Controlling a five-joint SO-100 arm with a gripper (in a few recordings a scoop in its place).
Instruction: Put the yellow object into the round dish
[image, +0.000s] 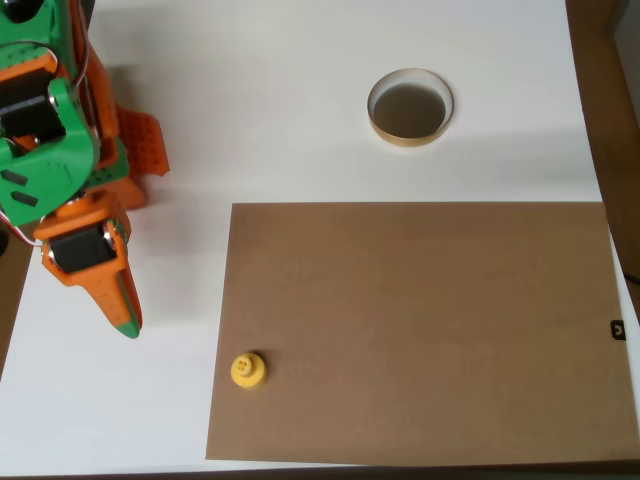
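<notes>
The yellow object (248, 370) is a small glossy plastic piece, a round base with a narrower knob on top, seen from above in the overhead view. It sits upright at the near-left corner of a flat, matte brown sheet (420, 330), close to the sheet's left edge. The sheet is rectangular, looks like cardboard or thin board, and covers most of the near half of the smooth white table (300, 100).

The round dish (410, 107) stands on the bare white surface beyond the sheet's far edge, right of centre, well apart from the yellow piece. Its rim is pale tan and its inside is a dark brownish colour.

Between the two lie only the open brown sheet and a strip of white table.

The gripper (120, 305), orange with green parts and tapering to a green-tipped point, hangs at the left, near but clear of the yellow piece. Its fingers look closed together, holding nothing.
</notes>
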